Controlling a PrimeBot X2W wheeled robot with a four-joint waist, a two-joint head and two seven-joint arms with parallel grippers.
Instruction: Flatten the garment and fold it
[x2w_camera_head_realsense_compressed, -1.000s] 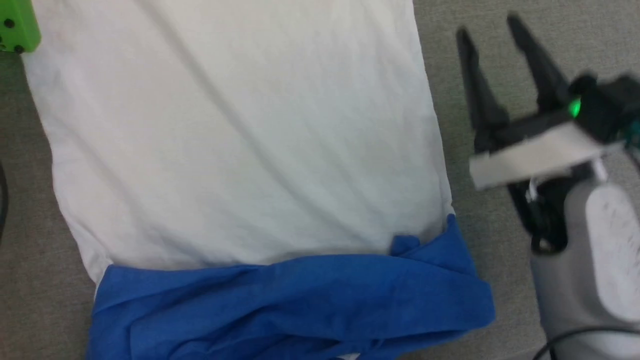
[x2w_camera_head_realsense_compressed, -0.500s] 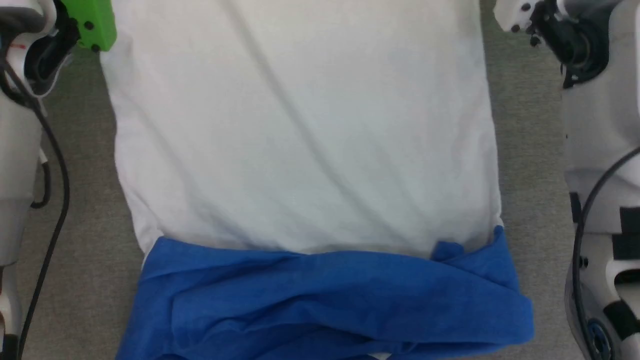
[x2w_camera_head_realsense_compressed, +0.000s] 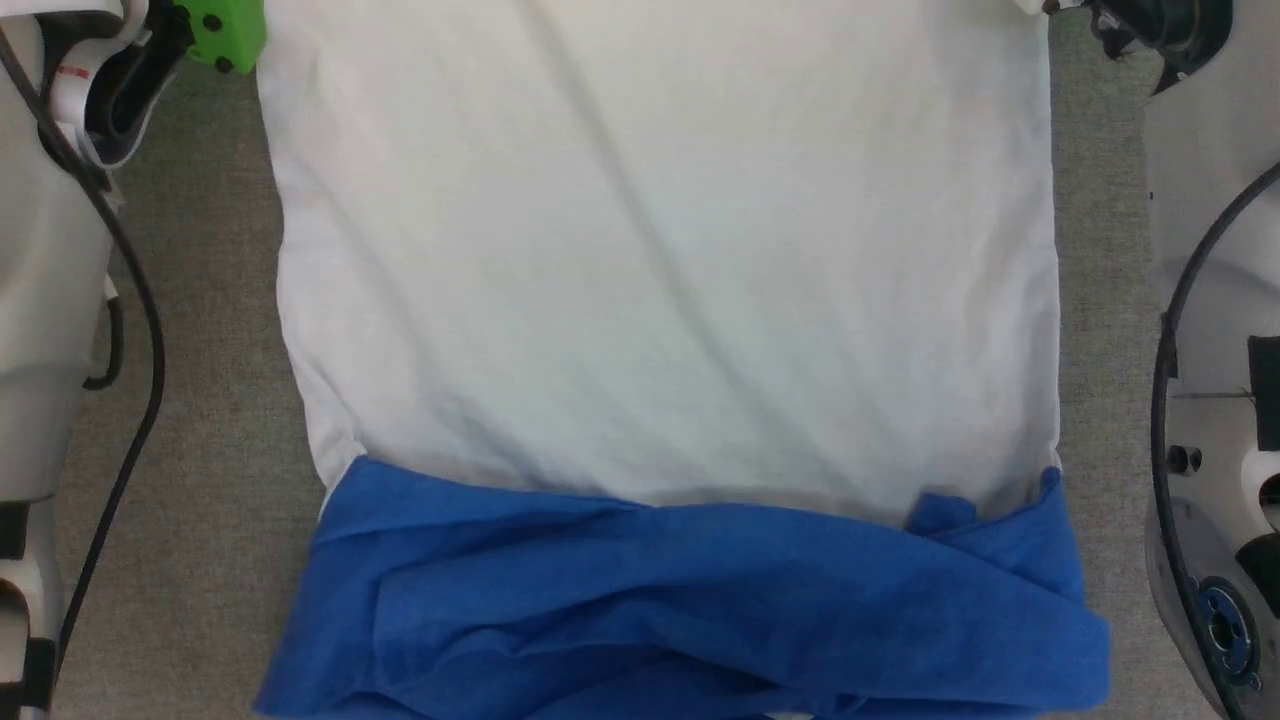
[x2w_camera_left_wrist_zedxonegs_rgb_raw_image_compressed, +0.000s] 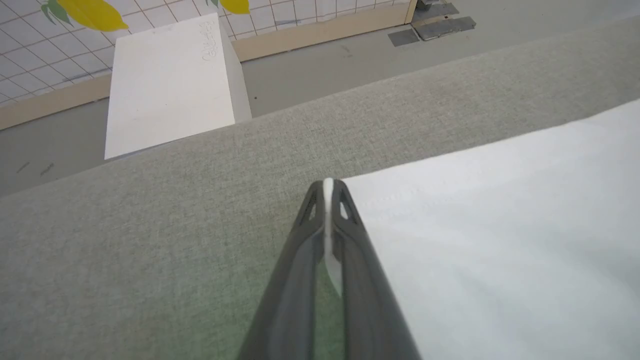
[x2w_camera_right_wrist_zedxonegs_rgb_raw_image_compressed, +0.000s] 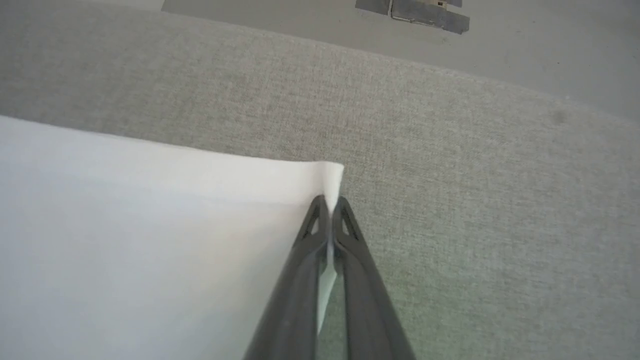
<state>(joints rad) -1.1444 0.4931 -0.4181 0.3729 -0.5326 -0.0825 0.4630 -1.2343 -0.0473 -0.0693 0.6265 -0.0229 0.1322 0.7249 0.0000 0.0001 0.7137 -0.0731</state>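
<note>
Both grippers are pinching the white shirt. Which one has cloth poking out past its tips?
The right gripper: a corner of the garment sticks out beyond its tips. At the left gripper, the cloth ends level with them.

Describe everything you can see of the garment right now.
The garment is a soft white shirt lying spread nearly flat, plain side up, on the grey fabric surface, with a few shallow diagonal creases. Its bright-blue sleeves are folded across the near end in a rumpled band. At the far hem, the left gripper and right gripper are each shut on a corner, a sliver of white cloth pinched in the jaws.
</note>
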